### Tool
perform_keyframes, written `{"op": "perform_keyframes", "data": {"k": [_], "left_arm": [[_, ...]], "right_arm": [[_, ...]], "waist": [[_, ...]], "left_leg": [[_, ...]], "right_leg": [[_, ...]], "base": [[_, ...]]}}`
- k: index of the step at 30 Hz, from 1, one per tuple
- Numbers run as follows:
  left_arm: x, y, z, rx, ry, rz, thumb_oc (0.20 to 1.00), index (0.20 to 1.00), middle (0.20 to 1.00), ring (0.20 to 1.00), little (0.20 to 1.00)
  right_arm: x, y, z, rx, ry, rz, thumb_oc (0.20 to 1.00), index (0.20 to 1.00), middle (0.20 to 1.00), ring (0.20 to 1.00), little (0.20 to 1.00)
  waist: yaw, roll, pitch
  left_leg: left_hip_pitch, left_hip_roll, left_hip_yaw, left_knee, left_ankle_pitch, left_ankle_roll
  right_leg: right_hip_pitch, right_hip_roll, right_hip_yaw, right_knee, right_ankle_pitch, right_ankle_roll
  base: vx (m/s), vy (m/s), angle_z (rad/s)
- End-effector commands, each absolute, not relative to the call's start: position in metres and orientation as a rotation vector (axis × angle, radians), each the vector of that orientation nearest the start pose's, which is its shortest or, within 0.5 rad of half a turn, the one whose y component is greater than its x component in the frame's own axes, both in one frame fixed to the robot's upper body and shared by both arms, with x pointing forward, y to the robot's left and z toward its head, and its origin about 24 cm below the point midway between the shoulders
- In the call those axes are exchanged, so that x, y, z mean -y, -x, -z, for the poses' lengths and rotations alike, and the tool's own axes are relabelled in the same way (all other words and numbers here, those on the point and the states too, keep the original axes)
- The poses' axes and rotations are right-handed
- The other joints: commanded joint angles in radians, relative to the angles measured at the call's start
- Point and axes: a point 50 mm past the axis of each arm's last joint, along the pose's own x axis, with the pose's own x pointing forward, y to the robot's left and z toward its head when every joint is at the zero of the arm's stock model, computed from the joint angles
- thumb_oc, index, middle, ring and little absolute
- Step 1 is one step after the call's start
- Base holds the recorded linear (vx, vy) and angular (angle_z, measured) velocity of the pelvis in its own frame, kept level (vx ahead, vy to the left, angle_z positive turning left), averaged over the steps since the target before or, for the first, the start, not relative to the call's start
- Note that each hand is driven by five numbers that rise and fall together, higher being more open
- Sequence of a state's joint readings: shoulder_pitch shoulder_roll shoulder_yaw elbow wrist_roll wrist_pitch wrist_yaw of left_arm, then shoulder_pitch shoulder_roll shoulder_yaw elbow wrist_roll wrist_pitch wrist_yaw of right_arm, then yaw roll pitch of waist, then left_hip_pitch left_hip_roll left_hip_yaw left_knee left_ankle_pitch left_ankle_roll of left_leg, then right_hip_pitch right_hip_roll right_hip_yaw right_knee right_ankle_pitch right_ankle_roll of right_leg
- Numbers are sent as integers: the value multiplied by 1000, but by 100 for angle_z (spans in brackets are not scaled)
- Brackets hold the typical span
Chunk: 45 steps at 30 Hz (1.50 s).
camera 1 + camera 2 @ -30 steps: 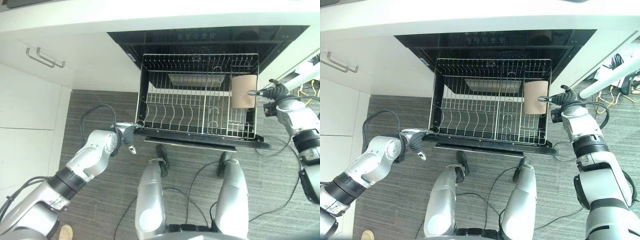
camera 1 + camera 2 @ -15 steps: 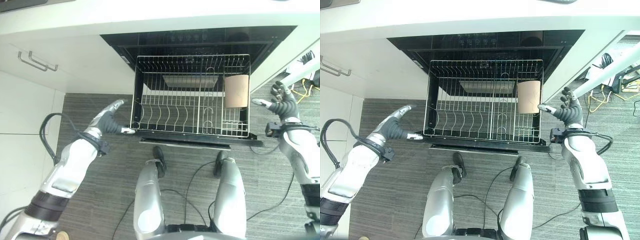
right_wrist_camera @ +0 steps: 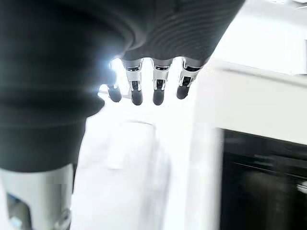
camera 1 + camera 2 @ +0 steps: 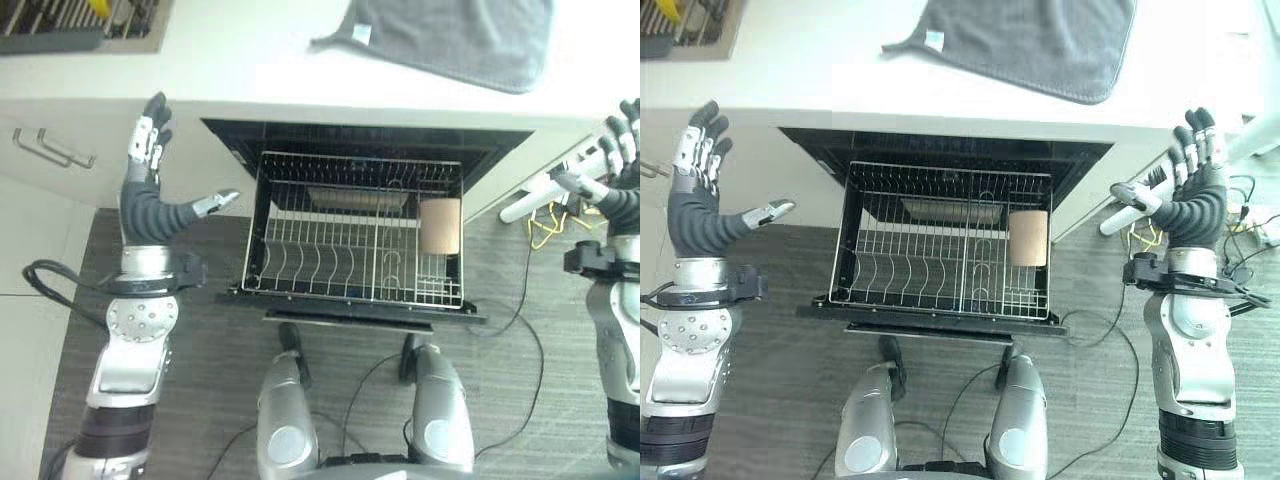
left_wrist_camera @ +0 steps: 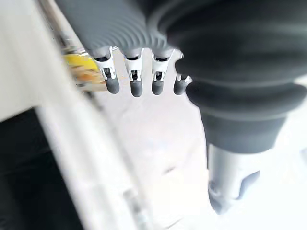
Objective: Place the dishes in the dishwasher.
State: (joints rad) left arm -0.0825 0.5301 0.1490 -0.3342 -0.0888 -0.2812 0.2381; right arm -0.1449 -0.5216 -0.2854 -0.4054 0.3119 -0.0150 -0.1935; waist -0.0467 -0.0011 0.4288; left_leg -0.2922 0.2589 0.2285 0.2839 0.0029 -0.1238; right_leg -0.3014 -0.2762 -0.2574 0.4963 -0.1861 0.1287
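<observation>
**A:** Where do the robot's hands stand?

**B:** Both are raised, one on each side of the open black dishwasher [image 4: 940, 160]. The left hand [image 4: 150, 200] is up in front of the white cabinet front, fingers straight and spread, thumb stretched out towards the dishwasher. It holds nothing. The right hand [image 4: 1195, 195] is up on the far right, beside the counter's end, also with straight, spread fingers and the thumb out to the side, and it too is empty.

**A:** Do the wrist views agree?

**B:** Yes. In each, the dark-tipped fingers hang in a loose row beside the ribbed cover, with nothing between them and the thumb.

**A:** And the dishes?

**B:** The silver wire dish rack [image 4: 355, 235] is pulled out of the dishwasher over the grey striped floor [image 4: 790, 350]. In the rack's right part stands a tan cylindrical cup [image 4: 440, 225], lying against the wires near the right side. Further back, seen through the rack's wires, is a pale panel of the dishwasher. The rows of upright prongs on the left of the rack carry nothing.

**A:** What is on the counter?

**B:** On the white countertop [image 4: 840, 70] above the dishwasher lies a dark grey cloth [image 4: 1030, 40], spread flat, with a small white tag at one corner. At the counter's far left corner there is a dark drying rack [image 4: 70, 25] with something yellow in it; what it is I cannot tell. A silver handle [image 4: 50, 148] sits on the white cabinet left of the left hand.
</observation>
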Motion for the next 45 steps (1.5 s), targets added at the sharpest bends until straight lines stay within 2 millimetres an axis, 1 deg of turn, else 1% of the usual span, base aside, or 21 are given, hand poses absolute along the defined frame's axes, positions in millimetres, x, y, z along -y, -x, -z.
{"op": "perform_keyframes", "data": {"k": [1, 5, 7, 8, 9, 10, 13, 16, 17, 18, 20, 23, 25, 29, 32, 35, 37, 39, 41, 43, 45], "left_arm": [[-225, -218, -219, 955, -337, -163, 1000, 1000, 1000, 1000, 1000], [-223, -212, -226, 1003, -340, -117, 1000, 1000, 1000, 1000, 1000], [-221, -212, -228, 1009, -338, -84, 1000, 1000, 1000, 1000, 1000], [-220, -211, -231, 1021, -340, -74, 1000, 1000, 1000, 1000, 1000], [-219, -210, -231, 1024, -337, -70, 1000, 1000, 1000, 1000, 1000], [-219, -209, -232, 1039, -339, -78, 1000, 1000, 1000, 1000, 1000], [-220, -210, -230, 1028, -350, -90, 1000, 1000, 1000, 1000, 1000], [-223, -211, -228, 1024, -317, -89, 1000, 1000, 1000, 1000, 1000], [-223, -211, -227, 1024, -302, -92, 1000, 1000, 1000, 1000, 1000], [-225, -211, -228, 1025, -276, -94, 1000, 1000, 1000, 1000, 1000], [-228, -210, -227, 1008, -261, -105, 1000, 1000, 1000, 1000, 1000], [-230, -210, -224, 983, -276, -97, 1000, 1000, 1000, 1000, 1000], [-233, -208, -226, 987, -260, -96, 1000, 1000, 1000, 1000, 1000], [-241, -201, -225, 998, -216, -121, 1000, 1000, 1000, 1000, 1000], [-237, -199, -223, 998, -201, -125, 1000, 1000, 1000, 1000, 1000], [-234, -199, -218, 982, -188, -115, 1000, 1000, 1000, 1000, 1000], [-234, -198, -216, 982, -182, -116, 1000, 1000, 1000, 1000, 1000], [-237, -198, -216, 970, -154, -95, 1000, 1000, 1000, 1000, 1000], [-237, -202, -215, 932, -153, -42, 1000, 1000, 1000, 1000, 1000], [-231, -205, -218, 935, -163, 16, 1000, 1000, 1000, 1000, 1000], [-230, -206, -221, 940, -185, 23, 1000, 1000, 1000, 1000, 1000]], "right_arm": [[247, -223, -242, 877, 212, 254, 1000, 1000, 1000, 1000, 1000], [252, -214, -244, 915, 185, 295, 1000, 1000, 1000, 1000, 1000], [253, -210, -241, 921, 161, 316, 1000, 1000, 1000, 1000, 1000], [251, -207, -238, 928, 154, 320, 1000, 1000, 1000, 1000, 1000], [250, -206, -238, 932, 156, 321, 1000, 1000, 1000, 1000, 1000], [244, -207, -237, 945, 155, 284, 1000, 1000, 1000, 1000, 1000], [242, -207, -234, 938, 150, 267, 1000, 1000, 1000, 1000, 1000], [251, -202, -236, 952, 164, 289, 1000, 1000, 1000, 1000, 1000], [252, -201, -238, 964, 168, 295, 1000, 1000, 1000, 1000, 1000], [254, -199, -240, 981, 163, 299, 1000, 1000, 1000, 1000, 1000], [255, -197, -241, 991, 141, 306, 1000, 1000, 1000, 1000, 1000], [256, -198, -243, 965, 148, 325, 1000, 1000, 1000, 1000, 1000], [261, -197, -245, 965, 172, 369, 1000, 1000, 1000, 1000, 1000], [263, -200, -251, 979, 168, 358, 1000, 1000, 1000, 1000, 1000], [266, -199, -254, 962, 238, 343, 1000, 1000, 1000, 1000, 1000], [274, -199, -262, 938, 278, 361, 1000, 1000, 1000, 1000, 1000], [275, -199, -267, 949, 289, 356, 1000, 1000, 1000, 1000, 1000], [274, -197, -268, 960, 298, 361, 1000, 1000, 1000, 1000, 1000], [275, -191, -260, 946, 258, 374, 1000, 1000, 1000, 1000, 1000], [273, -189, -247, 917, 223, 380, 1000, 1000, 1000, 1000, 1000], [268, -193, -244, 915, 212, 377, 1000, 1000, 1000, 1000, 1000]], "waist": [[-1, -3, -83], [-3, -17, -154], [-6, -22, -188], [-11, -25, -205], [-11, -27, -208], [-6, -26, -217], [3, -10, -231], [-8, -12, -250], [-3, -14, -255], [10, -21, -259], [18, -21, -262], [10, -15, -264], [0, -10, -261], [1, 0, -266], [-18, -5, -278], [-26, 4, -296], [-24, 10, -296], [-33, 15, -296], [-42, 5, -292], [-44, -8, -288], [-27, -10, -286]], "left_leg": [[70, 24, 4, 19, -111, 3], [155, -31, 23, -45, -118, 18], [205, -71, 41, -124, -100, 33], [236, -98, 61, -186, -88, 40], [245, -104, 66, -200, -83, 43], [300, -116, 129, -281, -78, 61], [336, -115, 160, -351, -43, 76], [333, -137, 165, -361, -37, 94], [333, -150, 167, -360, -37, 98], [324, -158, 172, -348, -37, 95], [298, -159, 160, -308, -33, 84], [260, -159, 203, -238, -43, 79], [220, -154, 225, -149, -68, 77], [241, -108, 148, -121, -97, 77], [314, 13, 84, -176, -50, 30], [361, 103, 57, -260, 42, -21], [371, 91, 31, -261, 19, -28], [378, 65, 54, -265, -12, -30], [375, -5, 48, -275, -31, -16], [384, -72, 59, -323, -34, 4], [402, -86, 112, -370, -29, 23]], "right_leg": [[52, -6, 33, -105, 10, 5], [163, -27, 40, -248, 76, 29], [204, -60, 44, -343, 176, 53], [211, -88, 38, -389, 279, 76], [212, -93, 38, -399, 300, 81], [208, -113, -25, -383, 344, 103], [228, -27, -78, -297, 228, 73], [253, 142, -55, -209, 98, 35], [264, 172, -60, -206, 75, 17], [297, 178, -92, -263, 55, -8], [357, 217, -69, -350, 11, -51], [399, 236, -70, -391, 3, -79], [415, 227, -63, -394, 2, -88], [400, 210, -29, -361, -18, -102], [366, 178, -11, -324, -17, -99], [349, 137, -9, -312, -17, -80], [339, 94, -4, -304, -4, -51], [326, 30, -7, -292, 28, 4], [310, -46, 13, -302, 167, 48], [271, -137, 19, -325, 359, 86], [261, -158, -44, -327, 387, 101]], "base": [[108, 128, 1], [193, 240, 3], [184, 280, -12], [117, 222, -17], [23, 325, -25], [-68, 306, -34], [-98, 209, -77], [-115, 51, -24], [-125, -65, 8], [-87, -151, 6], [-76, -309, -17], [-103, -210, 7], [-123, -80, 24], [-46, 157, -9], [47, 458, -31], [91, 592, -33], [74, 690, 2], [66, 758, 7], [72, 655, 20], [7, 583, 50], [-41, 476, 25]]}}
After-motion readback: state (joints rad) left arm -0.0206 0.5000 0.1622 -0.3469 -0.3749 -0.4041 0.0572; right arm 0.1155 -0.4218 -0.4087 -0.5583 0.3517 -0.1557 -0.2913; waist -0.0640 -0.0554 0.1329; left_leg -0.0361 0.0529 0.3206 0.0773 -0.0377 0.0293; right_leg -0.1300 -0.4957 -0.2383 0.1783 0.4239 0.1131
